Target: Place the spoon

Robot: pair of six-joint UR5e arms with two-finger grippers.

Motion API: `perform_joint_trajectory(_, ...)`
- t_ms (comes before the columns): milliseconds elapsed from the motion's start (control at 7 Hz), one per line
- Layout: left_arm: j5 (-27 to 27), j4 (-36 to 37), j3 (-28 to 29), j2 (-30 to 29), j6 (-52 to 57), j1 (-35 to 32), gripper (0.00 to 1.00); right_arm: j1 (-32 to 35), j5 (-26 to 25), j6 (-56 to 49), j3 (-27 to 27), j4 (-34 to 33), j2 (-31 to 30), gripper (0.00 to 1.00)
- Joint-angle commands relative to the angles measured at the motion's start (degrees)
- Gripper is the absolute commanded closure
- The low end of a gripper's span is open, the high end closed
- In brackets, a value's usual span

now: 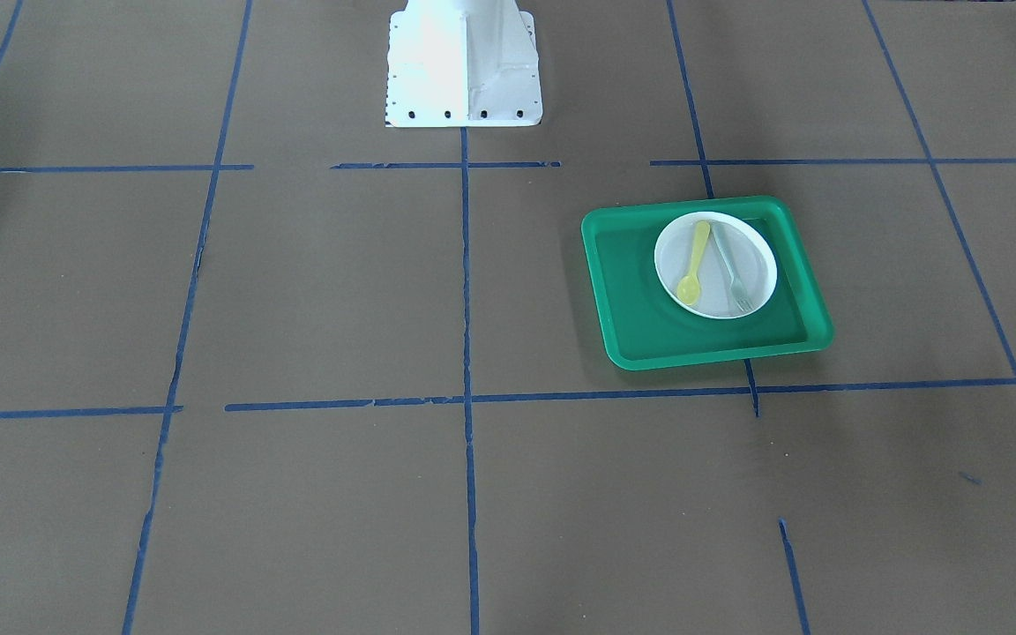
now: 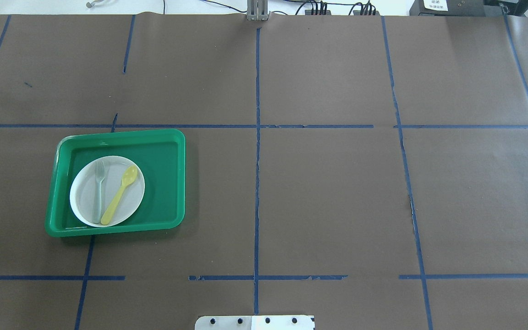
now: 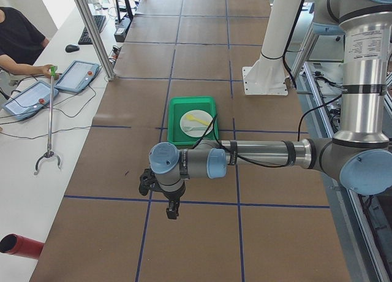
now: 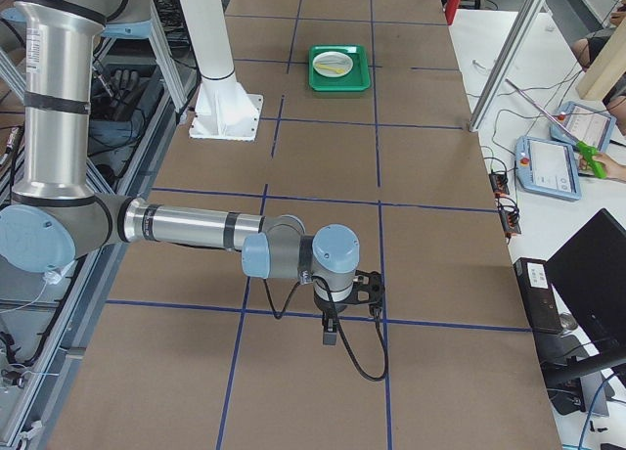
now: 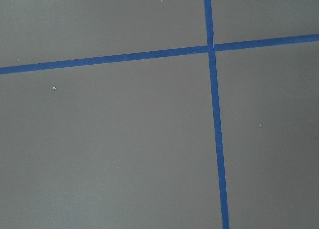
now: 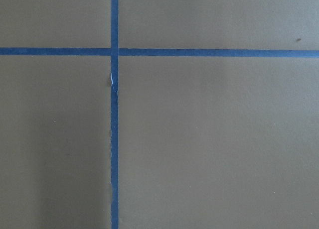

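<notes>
The small yellow spoon (image 1: 694, 265) lies on a white plate (image 1: 759, 265) beside a pale grey-green fork (image 1: 731, 269). The plate sits inside a green tray (image 1: 640, 291). In the overhead view the spoon (image 2: 118, 195) lies on the right half of the plate (image 2: 83, 197), bowl pointing away from the robot, and the tray (image 2: 167, 183) is on the table's left. My left gripper (image 3: 177, 200) hovers high over bare table well clear of the tray. My right gripper (image 4: 374, 289) hovers at the table's far other end. I cannot tell whether either is open or shut.
The brown table is marked with blue tape lines. The robot's white base (image 1: 464, 66) stands at the middle of its near edge. Both wrist views show only brown surface and tape. Operators with tablets (image 3: 79, 75) sit at a side bench.
</notes>
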Motion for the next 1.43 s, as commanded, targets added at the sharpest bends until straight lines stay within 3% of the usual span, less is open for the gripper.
perform_joint_trajectory(0, 0.00, 0.00, -1.19, -0.19, -0.01, 0.05, 0.00, 0.00, 0.00, 0.04, 0.00, 0.00, 0.00, 0.00)
perform_joint_trajectory(571, 0.00, 0.18, -9.43, -3.62, -1.67, 2.31, 0.00, 0.00, 0.00, 0.05, 0.00, 0.00, 0.00, 0.00)
perform_joint_trajectory(857, -0.70, 0.00, -19.25, -4.23, -20.83, 13.16, 0.00, 0.00, 0.00, 0.05, 0.00, 0.00, 0.00, 0.00)
perform_joint_trajectory(1286, 2.61, -0.08, -21.77, -13.09, -49.84, 29.35, 0.00, 0.00, 0.00, 0.05, 0.00, 0.00, 0.00, 0.00)
